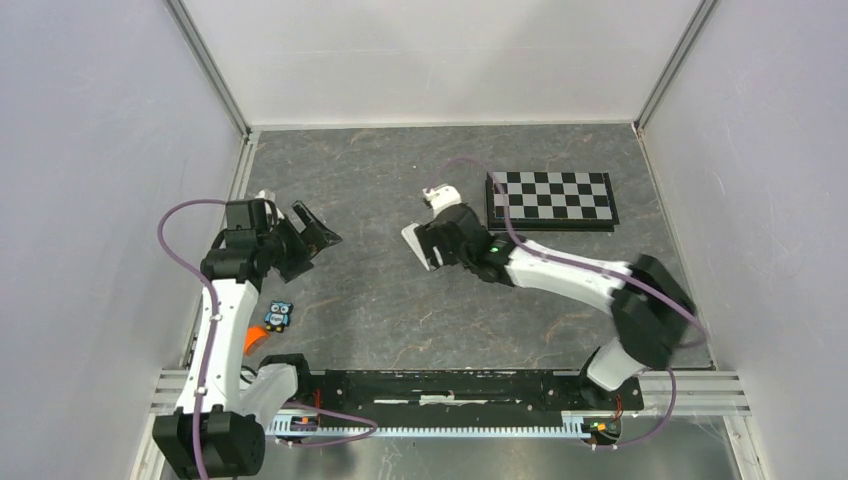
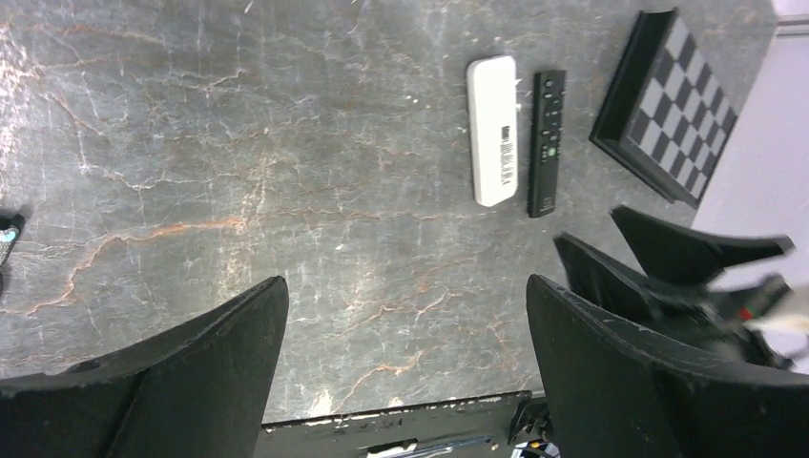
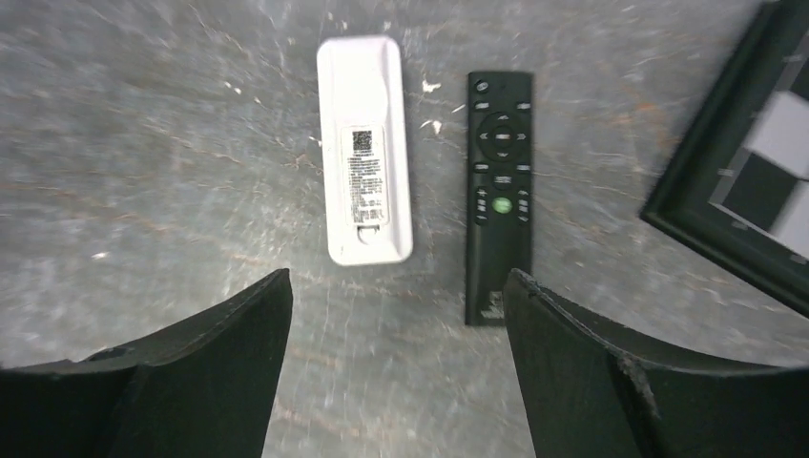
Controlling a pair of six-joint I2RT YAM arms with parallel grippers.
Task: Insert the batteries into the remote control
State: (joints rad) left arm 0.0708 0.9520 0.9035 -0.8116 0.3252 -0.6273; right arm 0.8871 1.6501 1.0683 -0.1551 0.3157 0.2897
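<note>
On the stone-patterned table, a white remote is lying back-up just beside a black remote, before the right gripper, fingers spread and empty; the left gripper is hovering likewise parted.

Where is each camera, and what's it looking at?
Top external: high behind the bases, looking down on table, left arm, right arm, chessboard.
Left wrist: looks past open left gripper toward white remote, black remote.
Right wrist: above those remotes, open right gripper framing them.
Shared: both wrist views show remotes and chessboard.
</note>
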